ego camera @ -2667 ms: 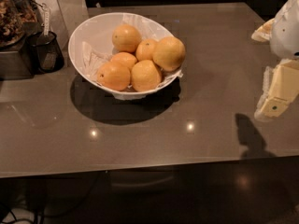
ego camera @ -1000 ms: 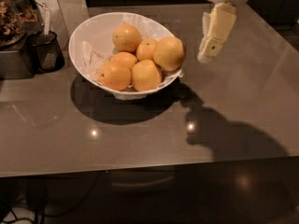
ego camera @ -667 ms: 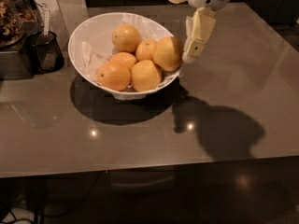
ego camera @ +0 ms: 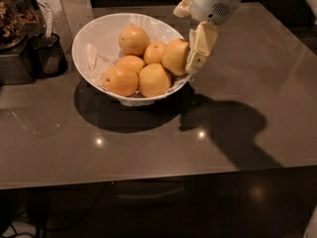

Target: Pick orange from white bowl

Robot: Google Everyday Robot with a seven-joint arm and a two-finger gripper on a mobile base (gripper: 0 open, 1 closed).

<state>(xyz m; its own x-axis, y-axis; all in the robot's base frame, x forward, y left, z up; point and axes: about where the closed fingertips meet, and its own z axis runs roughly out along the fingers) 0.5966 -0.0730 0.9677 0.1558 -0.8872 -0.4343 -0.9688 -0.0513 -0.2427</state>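
Observation:
The white bowl (ego camera: 89, 38), lined with crinkled white paper, stands on the dark table at the back left. It holds several yellow-orange fruits. The orange (ego camera: 174, 56), the largest one, leans on the bowl's right rim. My gripper (ego camera: 187, 37) hangs from above at that right rim, open. One beige finger (ego camera: 200, 47) lies right against the orange's right side, and the other finger (ego camera: 182, 7) sits higher and behind it. The gripper holds nothing.
Smaller oranges (ego camera: 133, 39) with dark stem dots fill the rest of the bowl. A small black mesh cup (ego camera: 49, 54) and a dark container (ego camera: 12, 31) stand at the left edge. The grey table (ego camera: 257, 83) stretches to the right and front.
My gripper has come in from the right side of the table, moved left and toward the back, and now sits against the large orange at the bowl's right rim. The fruits have not moved.

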